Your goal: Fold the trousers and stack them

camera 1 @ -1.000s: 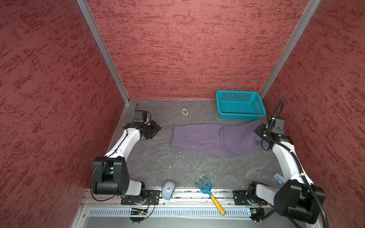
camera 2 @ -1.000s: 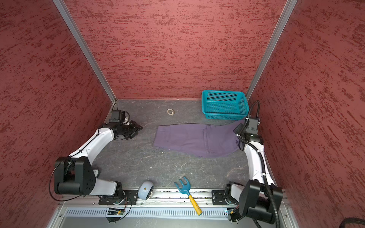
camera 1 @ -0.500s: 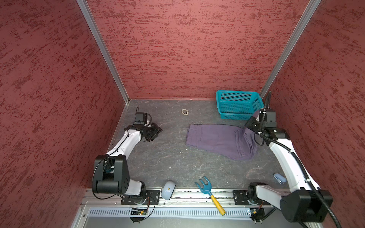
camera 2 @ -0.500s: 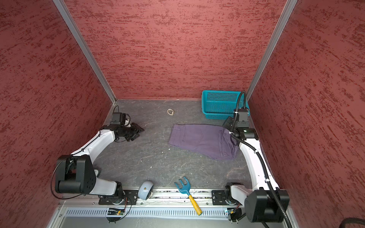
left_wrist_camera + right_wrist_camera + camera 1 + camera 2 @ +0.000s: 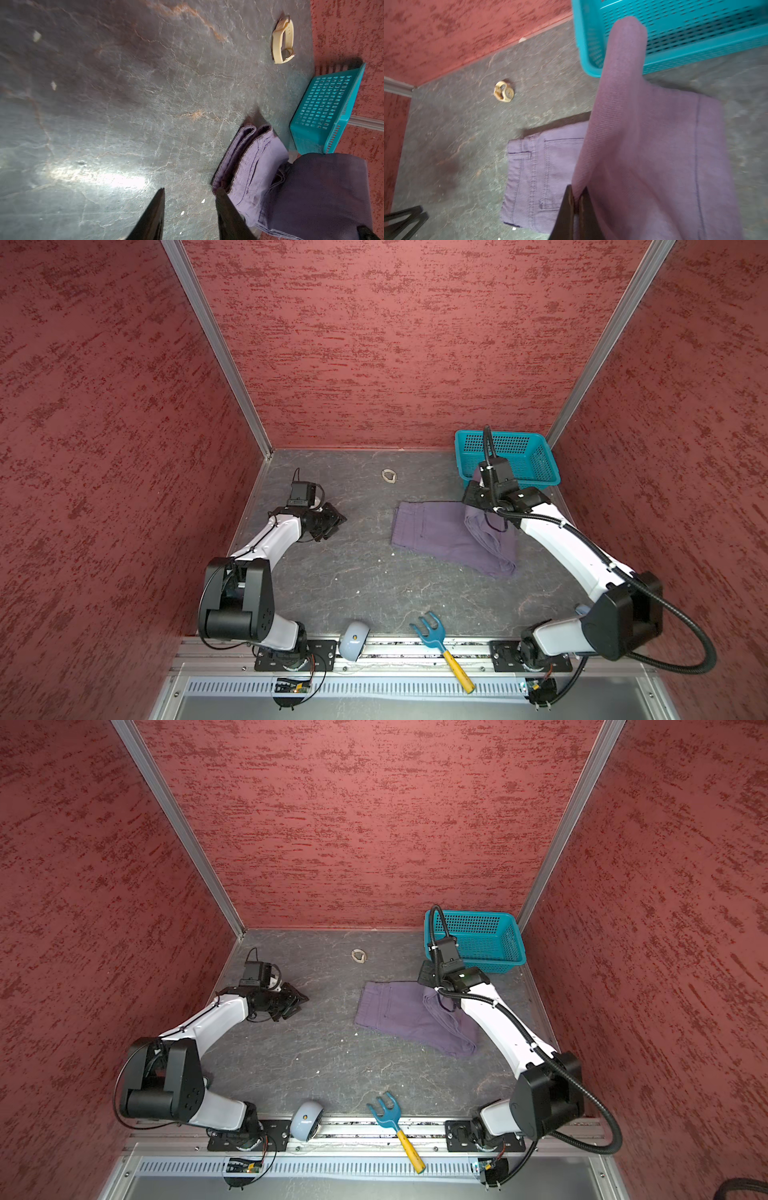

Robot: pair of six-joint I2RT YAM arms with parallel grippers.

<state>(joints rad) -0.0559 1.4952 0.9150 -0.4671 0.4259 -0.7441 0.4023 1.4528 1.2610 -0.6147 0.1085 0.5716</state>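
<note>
The trousers [image 5: 432, 531] lie on the right half of the table [image 5: 353, 585], towards the back. Their waistband and a pocket seam are on the side that faces the middle. The leg part is lifted and turned over towards the waist, so the cloth makes a thick doubled layer beside the right arm. The right gripper [image 5: 576, 193] is closed tight on the fold of this lifted cloth, which hangs from it above the flat part.

Just behind the trousers, in the back right corner, stands a teal basket [image 5: 536, 472]. In the right wrist view the lifted cloth covers a part of its front wall [image 5: 695, 54]. A beige watch [image 5: 389, 475] lies near the back wall, left of the basket and apart from the trousers. Its dial [image 5: 508, 93] is too blurred to read.

The left gripper [image 5: 190, 190] is low over the left half of the table, well apart from the trousers in both top views. Its jaws stand partly apart with nothing between them. Only bare table and some small white crumbs lie between it and the cloth.

At the front edge a blue rake [image 5: 432, 628] with a yellow handle lies partly over the metal rail. A grey-blue mouse [image 5: 353, 640] rests left of it. Both are well apart from the trousers
</note>
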